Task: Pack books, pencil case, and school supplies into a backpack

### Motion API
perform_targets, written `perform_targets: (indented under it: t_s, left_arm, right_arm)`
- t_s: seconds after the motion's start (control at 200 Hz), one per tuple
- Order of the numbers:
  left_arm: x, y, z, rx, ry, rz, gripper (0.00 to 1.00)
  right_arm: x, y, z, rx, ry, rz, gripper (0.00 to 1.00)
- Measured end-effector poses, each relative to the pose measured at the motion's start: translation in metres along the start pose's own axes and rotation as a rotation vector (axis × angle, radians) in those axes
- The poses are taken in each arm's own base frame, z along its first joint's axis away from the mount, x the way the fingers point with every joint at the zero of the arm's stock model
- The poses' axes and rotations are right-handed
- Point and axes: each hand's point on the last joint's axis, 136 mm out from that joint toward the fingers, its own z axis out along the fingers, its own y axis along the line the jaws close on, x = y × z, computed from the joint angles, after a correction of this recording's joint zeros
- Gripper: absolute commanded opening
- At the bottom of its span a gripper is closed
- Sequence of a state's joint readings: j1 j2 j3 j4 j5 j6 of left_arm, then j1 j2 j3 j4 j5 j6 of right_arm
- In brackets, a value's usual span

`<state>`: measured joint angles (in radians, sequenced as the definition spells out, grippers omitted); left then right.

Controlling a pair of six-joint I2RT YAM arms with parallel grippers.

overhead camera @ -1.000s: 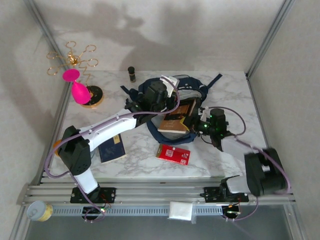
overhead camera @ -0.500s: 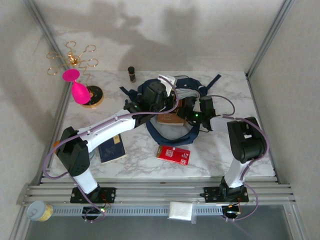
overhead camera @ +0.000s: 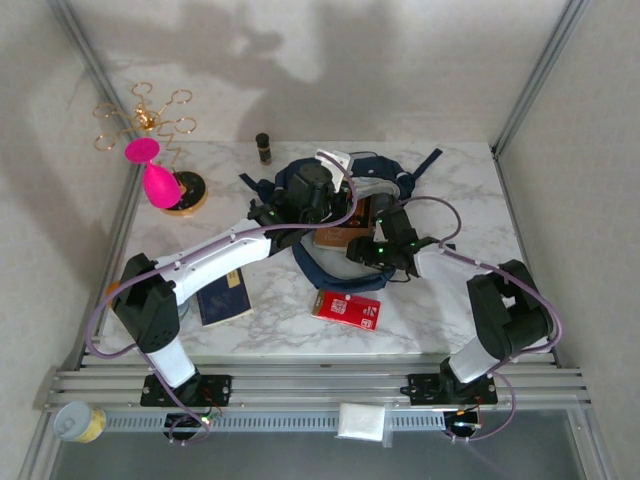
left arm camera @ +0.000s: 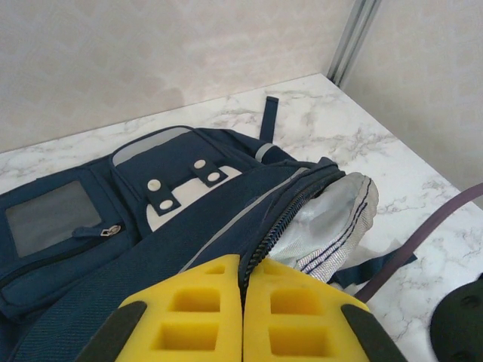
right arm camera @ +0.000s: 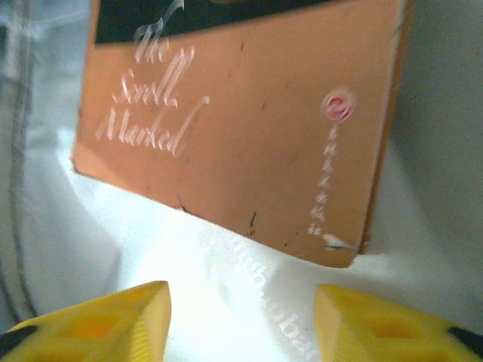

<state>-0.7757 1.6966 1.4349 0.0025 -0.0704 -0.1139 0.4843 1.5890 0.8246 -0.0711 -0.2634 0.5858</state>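
Brown book (right arm camera: 241, 128) now free of right gripper (right arm camera: 240, 311), inside backpack (left arm camera: 189, 215)

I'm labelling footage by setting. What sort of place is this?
Probably a robot lab test cell: a marble-patterned table enclosed by plain panels on aluminium posts, with two arms bolted to a rail at its near edge.
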Motion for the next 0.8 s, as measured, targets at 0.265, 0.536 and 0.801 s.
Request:
perform_targets:
  t_s: [0.265, 0.536, 0.801]
  left_arm:
    - [0.001, -0.001, 0.0, 0.008, 0.006, -0.01, 0.0]
    - [0.001, 0.001, 0.0, -0.004, 0.004, -0.022, 0.0]
    - [0.003, 0.007, 0.001, -0.036, 0.001, -0.035, 0.0]
  right_arm:
    - [-0.023, -0.006, 0.031, 0.051, -0.03, -0.009, 0.24]
    - [-0.074, -0.003, 0.045, 0.094, -0.199, -0.065, 0.25]
    - [-0.036, 0.003, -0.011, 0.003, -0.237, -0.142, 0.39]
